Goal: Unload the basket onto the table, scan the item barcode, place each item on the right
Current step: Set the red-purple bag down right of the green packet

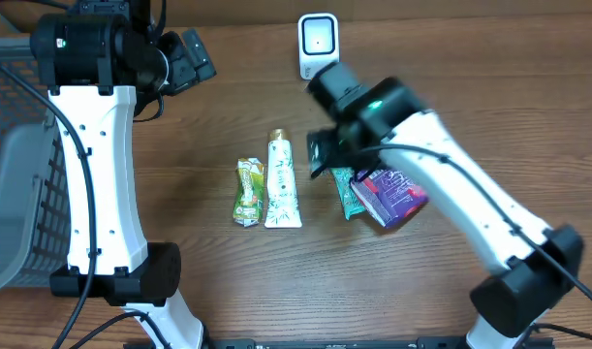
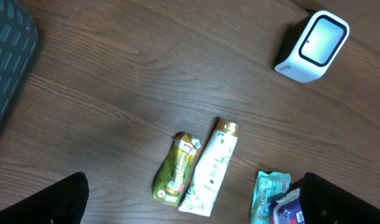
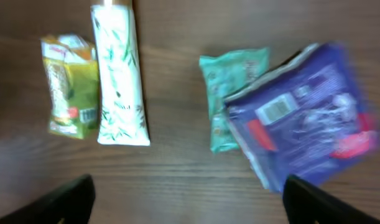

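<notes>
Closest to me is the right tool (image 3: 190,183). Its two dark fingers (image 3: 68,198) are spread wide to either side and there is nothing between them. It hangs over the desk (image 1: 276,291) with its opening pointing down at the goods.

Just beyond it lies the purple packet (image 3: 301,118), which I take to be the item in play. It rests on the desk, not held, and its near edge overlaps the teal packet (image 3: 227,93) beside it. It looks smeared, so I can't read the print, but a white barcode patch (image 3: 273,111) faces upward. That side is probably the one that has to be shown to the reader.

Further left, apart from that pair, the white tube (image 3: 118,81) and the green sachet (image 3: 68,87) lie side by side, lengthwise and just about touching. All four items sit in a loose row mid-desk, where either arm could get at them.

At the far edge stands the scanner (image 1: 318,41), a small white block. Its dark window is tilted up and faces back toward the goods, so a packet lifted in front of it could present its code.

The left tool (image 2: 196,186) is also spread wide and empty. It is held high and back from the row, likely to keep clear. The grey basket (image 1: 10,194) sits at the left edge, and I'd guess it is for goods once they are read.
</notes>
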Robot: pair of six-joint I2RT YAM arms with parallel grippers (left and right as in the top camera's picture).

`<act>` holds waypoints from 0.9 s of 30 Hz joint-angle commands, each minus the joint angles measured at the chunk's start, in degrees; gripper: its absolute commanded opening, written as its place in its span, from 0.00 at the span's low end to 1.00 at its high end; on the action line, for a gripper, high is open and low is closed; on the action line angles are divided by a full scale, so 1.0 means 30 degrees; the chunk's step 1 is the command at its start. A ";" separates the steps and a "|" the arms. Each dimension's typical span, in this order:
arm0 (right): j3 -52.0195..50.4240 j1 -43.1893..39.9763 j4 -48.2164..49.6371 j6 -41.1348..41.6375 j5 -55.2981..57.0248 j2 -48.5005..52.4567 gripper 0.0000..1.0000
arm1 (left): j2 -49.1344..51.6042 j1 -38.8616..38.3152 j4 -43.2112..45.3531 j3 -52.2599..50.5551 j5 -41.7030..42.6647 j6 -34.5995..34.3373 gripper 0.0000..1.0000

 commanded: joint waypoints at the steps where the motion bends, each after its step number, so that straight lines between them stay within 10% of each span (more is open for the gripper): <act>1: 0.2426 -0.2994 -0.1639 -0.2251 -0.1020 -0.1333 0.99 | 0.0029 -0.0051 0.0022 -0.0102 0.0146 0.0219 0.99; 8: 0.1246 -0.8393 -0.2004 -0.5967 -0.6186 -0.1494 0.95 | 0.0029 -0.0051 0.0022 -0.0102 0.0146 0.0219 1.00; 14: -0.2586 -1.1475 0.1209 -0.4663 -0.9602 -0.1945 0.64 | 0.0029 -0.0051 0.0022 -0.0102 0.0146 0.0219 1.00; 21: -0.9078 -1.2968 0.7730 -0.1333 -0.9595 -0.5923 0.69 | 0.0029 -0.0051 0.0022 -0.0102 0.0146 0.0219 1.00; 27: -1.3245 -1.4804 0.8969 -0.4371 -1.0426 -0.6579 0.82 | 0.0029 -0.0058 0.0022 -0.0102 0.0146 0.0219 0.99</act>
